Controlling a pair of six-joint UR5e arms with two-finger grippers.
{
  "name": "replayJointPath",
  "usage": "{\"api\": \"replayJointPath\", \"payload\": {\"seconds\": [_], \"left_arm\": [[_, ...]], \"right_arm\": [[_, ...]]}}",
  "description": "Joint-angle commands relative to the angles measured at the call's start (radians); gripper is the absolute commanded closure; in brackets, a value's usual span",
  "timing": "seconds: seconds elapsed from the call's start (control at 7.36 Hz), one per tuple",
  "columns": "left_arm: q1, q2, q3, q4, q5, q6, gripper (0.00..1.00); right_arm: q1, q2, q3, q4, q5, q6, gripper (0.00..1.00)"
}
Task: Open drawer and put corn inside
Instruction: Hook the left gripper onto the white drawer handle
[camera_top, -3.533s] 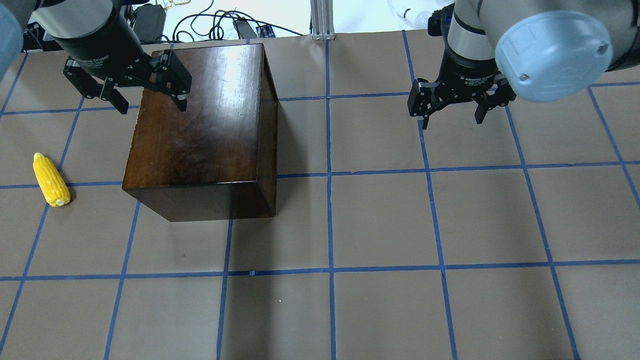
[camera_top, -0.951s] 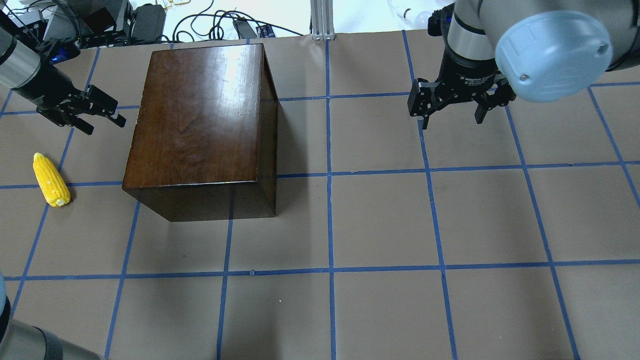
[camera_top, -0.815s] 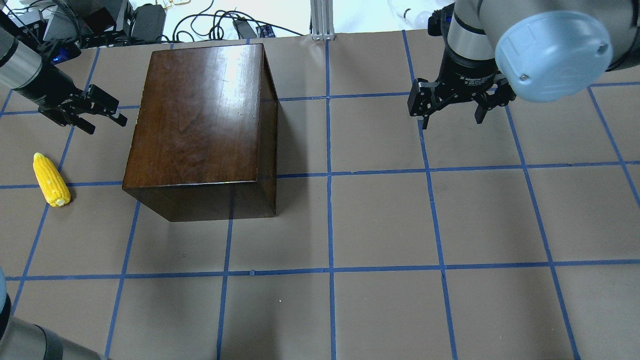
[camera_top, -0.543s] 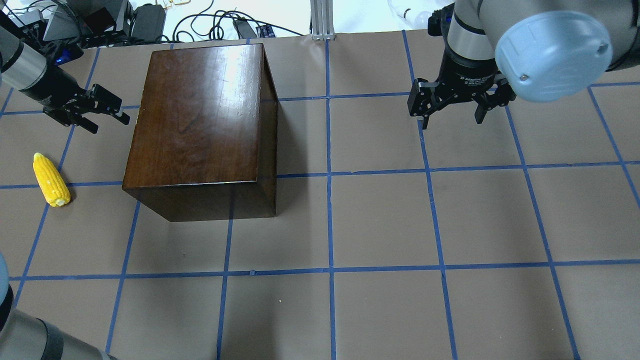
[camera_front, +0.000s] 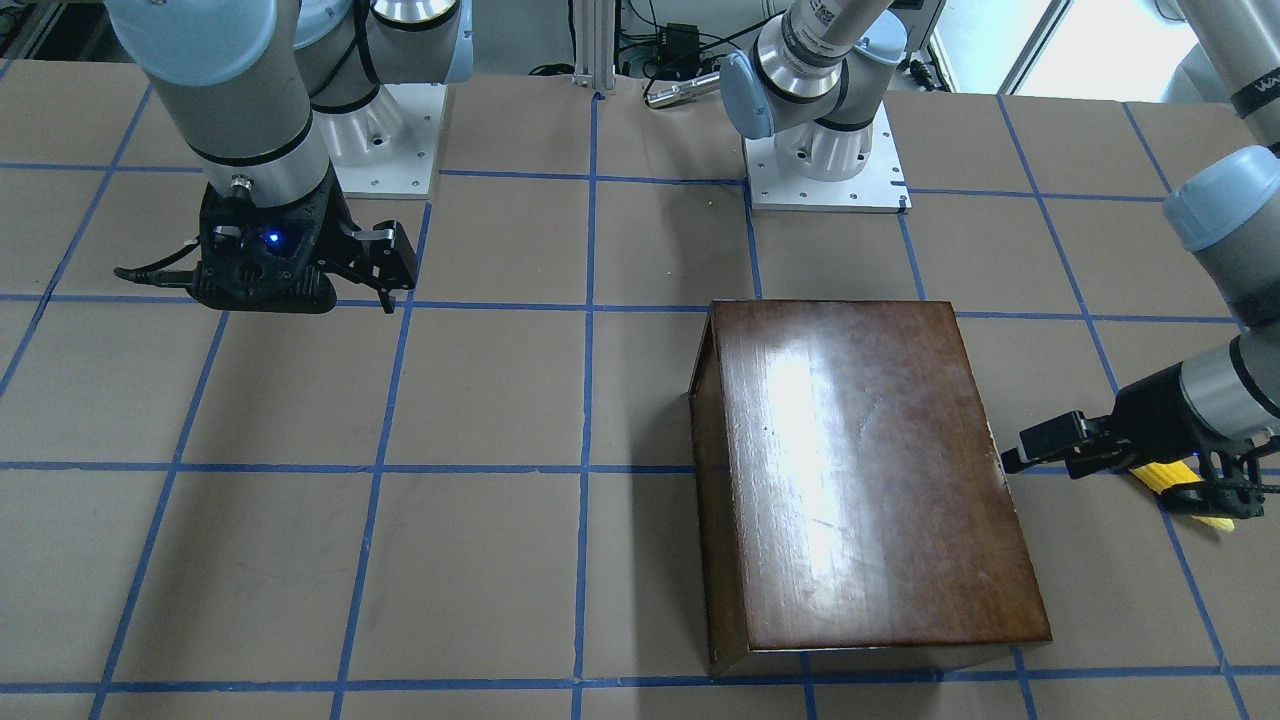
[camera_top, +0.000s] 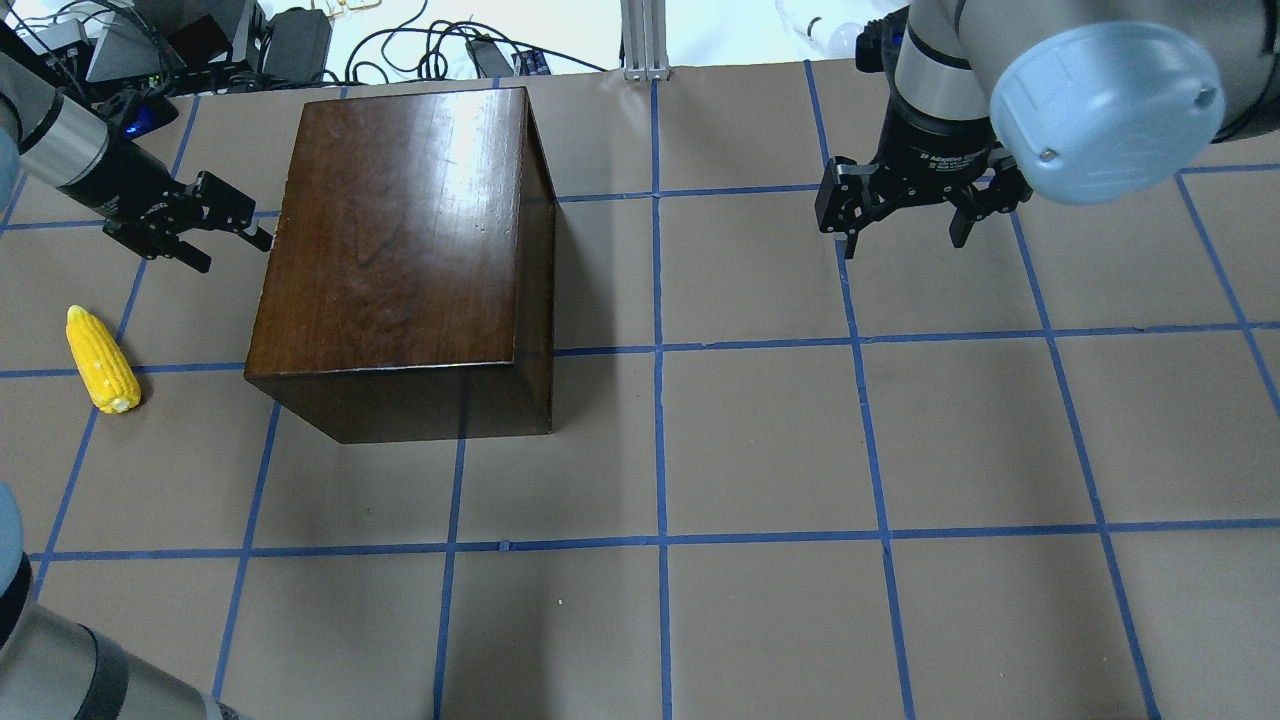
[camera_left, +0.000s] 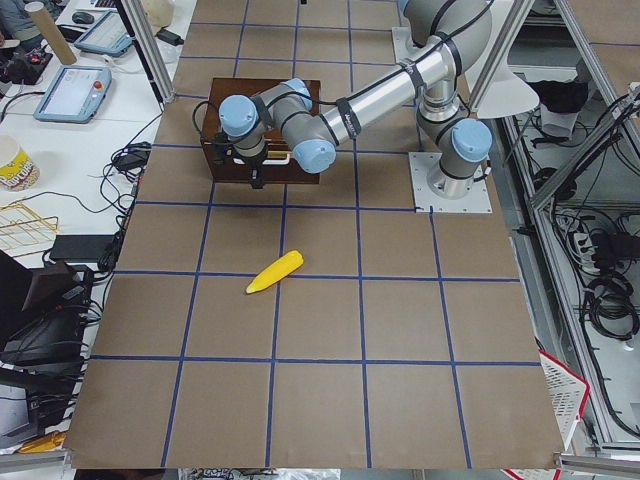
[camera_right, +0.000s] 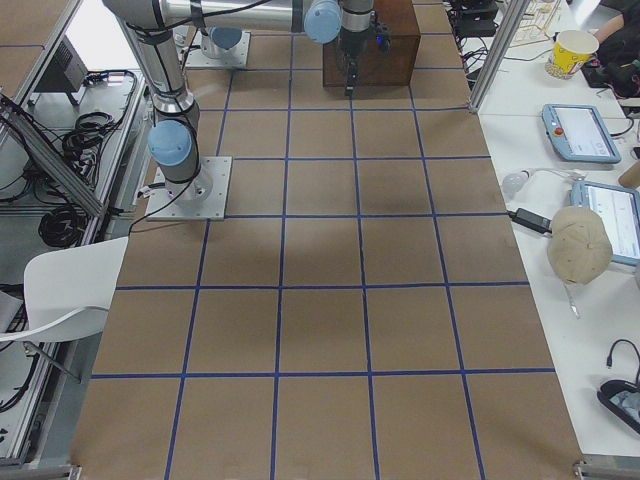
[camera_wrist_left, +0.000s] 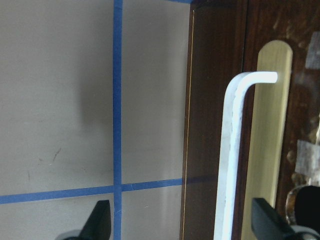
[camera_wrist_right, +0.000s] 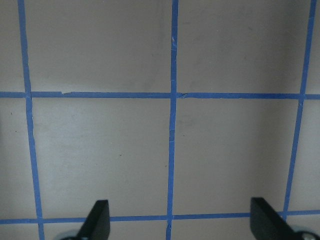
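- The drawer (camera_wrist_left: 300, 115) was shut inside the glossy dark-brown box (camera_top: 400, 230). Its scuffed dark front faced the robot's left end of the counter (camera_top: 760, 430).
- On that front a pale bent handle (camera_wrist_left: 231, 150) ran beside a long brass plate (camera_wrist_left: 270, 100), as the left wrist view showed.
- The box stood on the left half of the counter, toward its far edge from the robot.
- The corn (camera_top: 101, 360) lay flat on the counter to the left of the box and well apart from it. It sat across a blue tape line (camera_top: 75, 470), its pointed end away from the robot.
- The left end effector (camera_top: 238, 253) was turned sideways, low, just beside the box's drawer face, with the corn nearer the robot than it was. Its fingers (camera_wrist_left: 100, 222) were spread and gripped nothing; in the wrist view the handle fell between them. Whether they touched the front could not be told.
- The right end effector (camera_top: 905, 243) hung over bare counter on the far right, well apart from the box. It was released too, with its fingers (camera_wrist_right: 98, 220) wide apart and only tape lines beneath.
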Motion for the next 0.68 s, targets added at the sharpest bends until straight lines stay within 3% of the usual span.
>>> {"api": "replayJointPath", "payload": {"seconds": [0.0, 0.54], "left_arm": [[0.000, -0.016, 0.001, -0.001, -0.001, 0.018, 0.00], [-0.002, -0.025, 0.001, -0.005, -0.020, 0.043, 0.00]], "right_arm": [[0.000, 0.000, 0.000, -0.001, 0.000, 0.000, 0.00], [0.000, 0.000, 0.001, 0.000, 0.000, 0.000, 0.00]]}}
